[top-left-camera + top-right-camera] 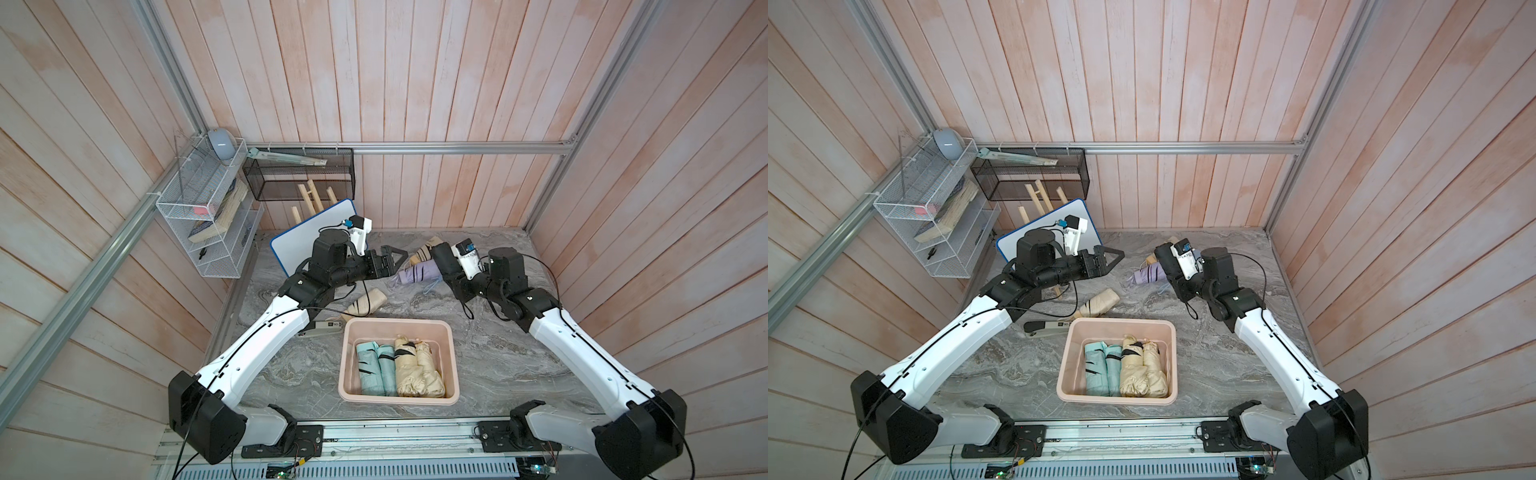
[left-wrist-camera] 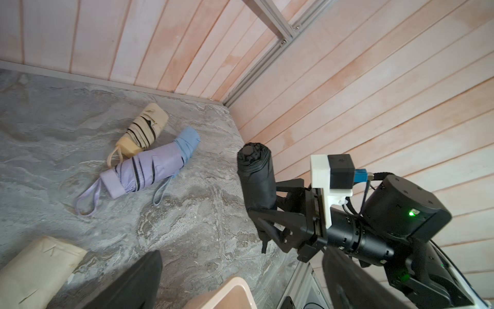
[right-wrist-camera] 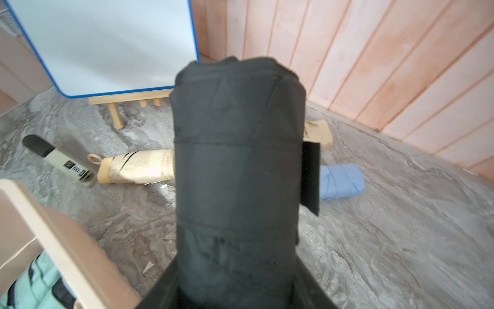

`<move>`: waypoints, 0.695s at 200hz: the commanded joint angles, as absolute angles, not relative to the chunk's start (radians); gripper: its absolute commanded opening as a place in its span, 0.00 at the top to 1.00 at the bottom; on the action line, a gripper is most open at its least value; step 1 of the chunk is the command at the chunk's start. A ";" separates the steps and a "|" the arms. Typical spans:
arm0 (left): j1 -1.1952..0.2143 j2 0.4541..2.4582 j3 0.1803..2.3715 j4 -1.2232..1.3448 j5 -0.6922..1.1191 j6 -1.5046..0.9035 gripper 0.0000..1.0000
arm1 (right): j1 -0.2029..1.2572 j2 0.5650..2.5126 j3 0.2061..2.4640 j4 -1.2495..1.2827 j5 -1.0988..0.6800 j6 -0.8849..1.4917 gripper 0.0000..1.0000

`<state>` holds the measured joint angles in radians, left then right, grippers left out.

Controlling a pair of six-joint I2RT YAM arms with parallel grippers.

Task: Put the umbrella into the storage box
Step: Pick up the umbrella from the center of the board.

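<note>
- My right tool [image 2: 264,206] pinches the black umbrella [image 2: 255,174], at 1 o'clock of the storage box [image 1: 397,321].
- My left tool [image 1: 395,258] hangs spread at its 12 o'clock.
- Bare tabletop [image 1: 507,357] flanks its 3 o'clock rim.

Pale pink plank walls [image 1: 415,83], framed by aluminium rails [image 1: 457,147], enclose a grey marbled desk [image 1: 498,353]. A white wire rack [image 1: 183,208] and a black mesh basket [image 1: 299,183] hang in the far left corner. Below them a whiteboard [image 1: 307,226] leans on a wooden easel [image 1: 309,197]. The light is soft and even.

A blue-edged whiteboard [image 1: 297,239] rests on a wooden easel [image 1: 309,198] near a white wire rack [image 1: 208,220].
</note>
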<state>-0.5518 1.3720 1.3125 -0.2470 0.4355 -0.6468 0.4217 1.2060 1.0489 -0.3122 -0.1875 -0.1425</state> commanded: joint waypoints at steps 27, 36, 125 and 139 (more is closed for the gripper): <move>-0.565 1.419 1.387 -0.314 0.517 -0.598 0.00 | 0.534 1.183 1.130 -0.315 -0.196 -0.235 0.71; -0.565 1.422 1.389 -0.314 0.530 -0.598 0.00 | 0.554 1.188 1.136 -0.317 -0.196 -0.246 0.71; -0.561 1.461 1.384 -0.360 0.609 -0.606 0.08 | 0.681 1.205 1.169 -0.316 -0.205 -0.313 0.70; -0.559 1.460 1.375 -0.345 0.626 -0.611 0.15 | 0.694 1.208 1.172 -0.318 -0.200 -0.318 0.70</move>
<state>-0.5648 1.4528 1.3682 -0.3637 0.5694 -0.6209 0.6727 1.2072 1.1217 -0.3496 -0.1890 -0.2932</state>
